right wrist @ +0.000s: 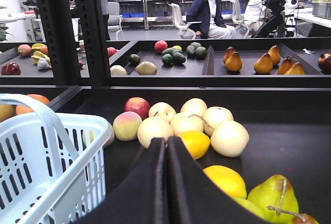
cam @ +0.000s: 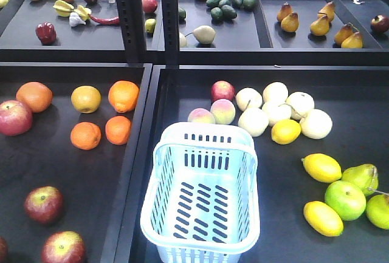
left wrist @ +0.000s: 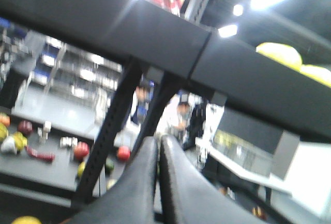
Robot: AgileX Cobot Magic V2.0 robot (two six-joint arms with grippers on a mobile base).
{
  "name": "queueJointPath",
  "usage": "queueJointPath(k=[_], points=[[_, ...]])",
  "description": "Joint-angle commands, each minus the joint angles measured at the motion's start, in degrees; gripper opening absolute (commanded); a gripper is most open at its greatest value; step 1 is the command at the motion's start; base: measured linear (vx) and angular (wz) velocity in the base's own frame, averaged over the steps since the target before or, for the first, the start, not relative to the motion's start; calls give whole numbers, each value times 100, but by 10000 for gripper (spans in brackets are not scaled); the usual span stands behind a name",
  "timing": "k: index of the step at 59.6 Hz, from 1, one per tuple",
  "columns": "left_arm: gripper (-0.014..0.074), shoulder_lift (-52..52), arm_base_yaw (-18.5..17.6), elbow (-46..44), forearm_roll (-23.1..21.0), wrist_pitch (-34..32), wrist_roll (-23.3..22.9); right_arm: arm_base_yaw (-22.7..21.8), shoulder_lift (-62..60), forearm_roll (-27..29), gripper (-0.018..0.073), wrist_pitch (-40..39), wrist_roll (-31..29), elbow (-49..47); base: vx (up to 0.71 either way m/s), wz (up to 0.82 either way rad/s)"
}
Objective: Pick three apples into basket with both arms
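Note:
Two dark red apples [cam: 44,204] [cam: 63,248] with yellow-green patches lie in the front left tray. A dark red sliver [cam: 2,249] shows at the frame's left edge; I cannot tell what it is. The pale blue basket [cam: 159,153] stands empty in the right tray, near its left wall. Neither arm shows in the front view. My left gripper [left wrist: 159,138] is shut and empty, tilted up toward the shelf frame in a blurred view. My right gripper [right wrist: 166,140] is shut and empty, low over the right tray, with the basket [right wrist: 77,122] just to its left.
A lighter red apple [cam: 14,117] and oranges [cam: 100,132] share the left tray. Peaches, pale round fruit [cam: 276,111], lemons [cam: 322,167] and green pears [cam: 358,178] lie right of the basket. A raised divider [cam: 137,172] separates the trays. Black posts [cam: 130,14] carry an upper shelf.

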Motion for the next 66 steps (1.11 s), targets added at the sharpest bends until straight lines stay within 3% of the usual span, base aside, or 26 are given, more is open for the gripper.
queueJointPath(k=[1,8,14,21,25,33,37,45,55,60,66], points=[[-6,782,-44,-861,2,249,118,-43,-68,-13,-8,-414,-14,82,0,0],[-6,1671,-44,-1788,-53,1026,797,-43,-68,-13,-8,-414,-14,82,0,0],[-6,2463,-44,-2591,-510,1738,1599,-43,-68,-13,-8,-414,-14,82,0,0],[-6,3324,-44,-3297,-1576,2587,2957,-43,-68,-13,-8,-414,-14,82,0,0],[-6,3828,-44,-3699,-2499,3213,3859,-43,-68,-13,-8,-414,-14,82,0,0],[0,4724,-44,-4222,-3857,4224,5509,-43,-68,-13,-8,-414,-14,82,0,0],[26,5113,-44,-4420,-4467,4650,6033,-43,-68,-13,-8,-414,-14,82,0,0],[157,5685,-44,-4728,-5125,4897,6297,-43,-68,-13,-8,-414,-14,82,0,0],[447,6305,-324,-5374,-5091,5205,6284,-43,-68,-13,-8,-414,-14,82,0,0],[555,6562,-670,-5775,-4956,5278,6296,-43,-68,-13,-8,-414,-14,82,0,0],[604,6918,-1217,-6324,-4165,5283,6303,-43,-68,-13,-8,-414,-14,82,0,0]])
